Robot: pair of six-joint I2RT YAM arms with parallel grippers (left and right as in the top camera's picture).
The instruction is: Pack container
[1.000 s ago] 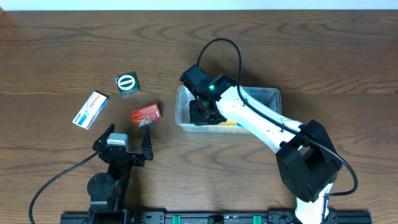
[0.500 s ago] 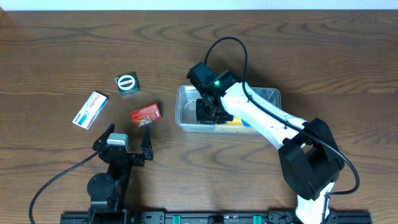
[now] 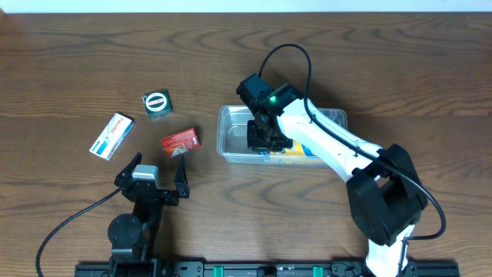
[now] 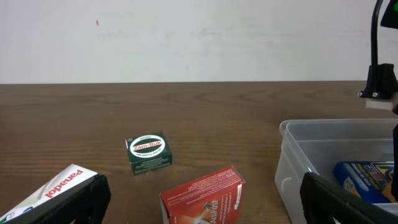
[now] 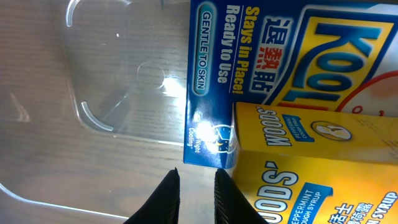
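Observation:
The clear plastic container (image 3: 229, 132) stands at the table's middle. It holds a blue Kool box (image 5: 249, 68) and a yellow Woods box (image 5: 311, 168) lying side by side. My right gripper (image 3: 260, 138) is down inside the container's left half, just left of those boxes. In the right wrist view its jaws (image 5: 196, 177) stand nearly together with nothing between them, over the bare container floor (image 5: 112, 74). My left gripper (image 3: 157, 168) is open and empty near the front edge. A red box (image 3: 180, 141) lies just ahead of it, between its fingers in the left wrist view (image 4: 202, 199).
A green box (image 3: 157, 103) and a white and blue box (image 3: 111, 135) lie on the table left of the container. Both show in the left wrist view, the green box (image 4: 148, 152) behind and the white box (image 4: 56, 186) at the left. The right arm's cable arcs above the container.
My right gripper has moved right along the container, from its left end toward the middle. The left arm and the loose boxes have not moved.

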